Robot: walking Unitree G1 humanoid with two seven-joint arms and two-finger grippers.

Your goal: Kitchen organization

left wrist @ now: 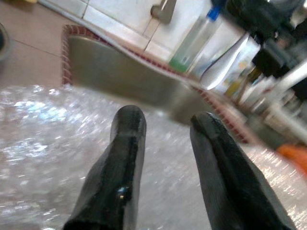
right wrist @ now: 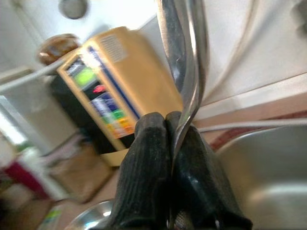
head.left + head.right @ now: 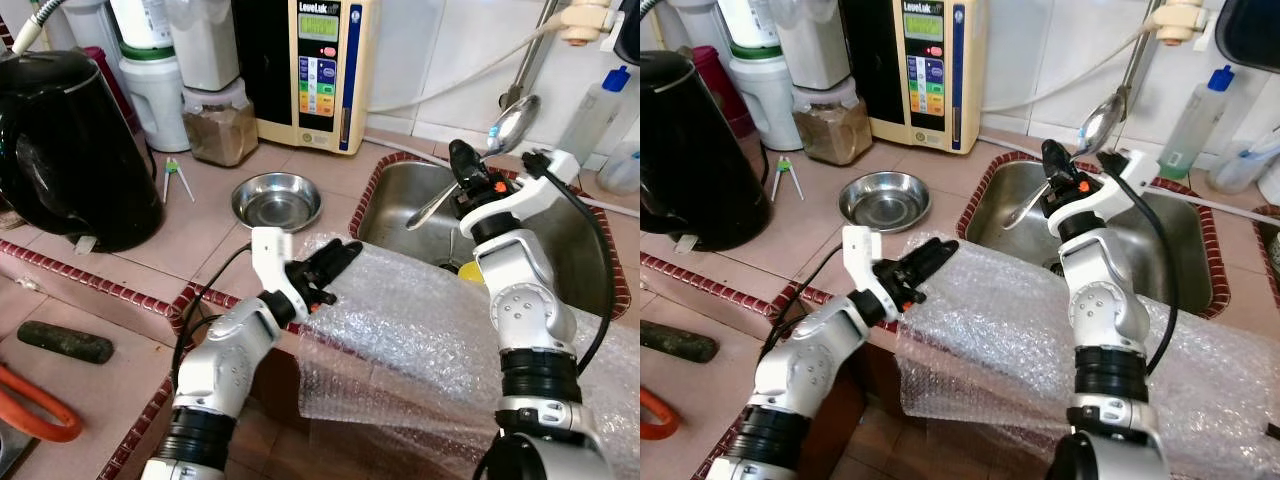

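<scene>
Spoon (image 3: 478,165), upper right of frame above the sink (image 3: 580,240), is pinched mid-handle by the right gripper (image 3: 463,165), bowl raised, apparently for carrying clear. Left gripper (image 3: 345,252), fingers spread and empty, hovers centre-frame over bubble wrap (image 3: 420,340) draped across the counter edge.

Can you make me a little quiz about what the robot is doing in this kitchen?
1. True or false: the right gripper holds a fork.
2. What lies under the left gripper? A towel, B bubble wrap, C plate.
3. The steel bowl sits on the ____.

Key:
1. False; it is a metal spoon, over the sink.
2. B, the bubble wrap.
3. Counter.
</scene>
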